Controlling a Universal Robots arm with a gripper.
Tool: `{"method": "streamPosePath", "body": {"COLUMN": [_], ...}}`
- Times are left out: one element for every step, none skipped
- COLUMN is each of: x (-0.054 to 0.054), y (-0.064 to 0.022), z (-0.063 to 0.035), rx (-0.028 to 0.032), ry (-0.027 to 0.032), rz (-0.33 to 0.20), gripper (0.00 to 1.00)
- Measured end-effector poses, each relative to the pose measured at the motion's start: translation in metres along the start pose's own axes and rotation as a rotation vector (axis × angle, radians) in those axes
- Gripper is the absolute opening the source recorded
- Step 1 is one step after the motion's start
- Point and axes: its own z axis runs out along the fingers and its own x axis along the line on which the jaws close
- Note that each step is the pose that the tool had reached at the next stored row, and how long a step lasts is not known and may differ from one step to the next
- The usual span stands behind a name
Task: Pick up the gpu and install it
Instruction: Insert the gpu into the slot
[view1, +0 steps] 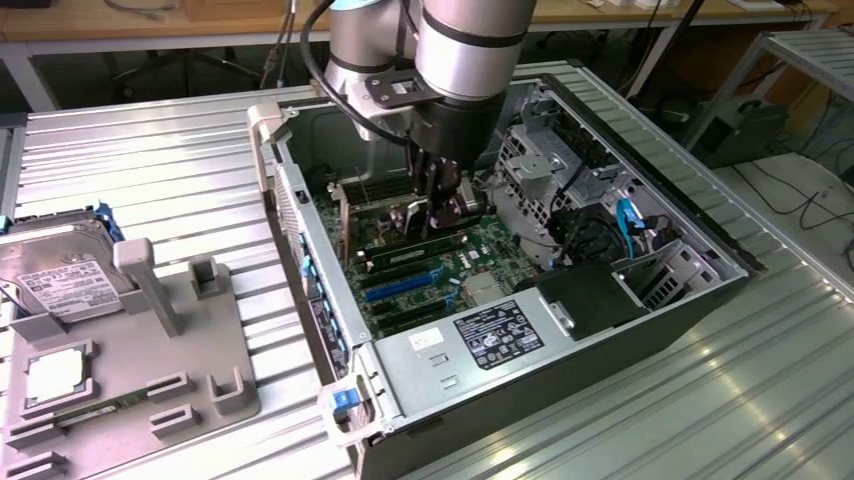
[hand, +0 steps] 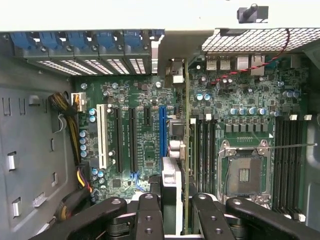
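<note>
My gripper (view1: 449, 212) is down inside the open computer case (view1: 694, 300), shut on the gpu (view1: 424, 228). In the wrist view the gpu (hand: 172, 175) stands edge-on between my fingers (hand: 150, 215), its green board thin and upright, with the cooler block on one face. Its silver end bracket (hand: 173, 70) points at the case's rear slot openings. The card hangs just over the motherboard (hand: 145, 150), in line with the long blue slot (hand: 161, 130) and right beside it. Whether its edge touches the slot I cannot tell.
A grey fixture tray (view1: 200, 390) on the exterior view's left holds a hard drive (view1: 54, 270) and a processor chip (view1: 56, 372). Inside the case are the power supply (view1: 501, 330), a drive cage (view1: 534, 160), the empty processor socket (hand: 243, 172) and cable bundles (hand: 75, 200).
</note>
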Motion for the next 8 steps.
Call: {"method": "streamPosePath", "body": {"x": [0.0007, 0.0010, 0.0011, 0.0012, 0.0012, 0.0013, 0.0013, 0.0013], "y": [0.0003, 0.0006, 0.0011, 0.0016, 0.0018, 0.0018, 0.0019, 0.0021], "z": [0.0003, 0.0009, 0.0017, 0.0026, 0.0040, 0.0055, 0.0073, 0.0089], "rx": [0.0000, 0.0000, 0.0001, 0.0001, 0.0000, 0.0000, 0.0000, 0.0000], "ry": [0.0001, 0.0000, -0.0001, 0.0000, 0.0001, 0.0001, 0.0000, 0.0000], "rz": [0.000, 0.000, 0.000, 0.000, 0.000, 0.000, 0.000, 0.001], "gripper": [0.28, 0.28, 0.28, 0.28, 0.28, 0.28, 0.28, 0.28]}}
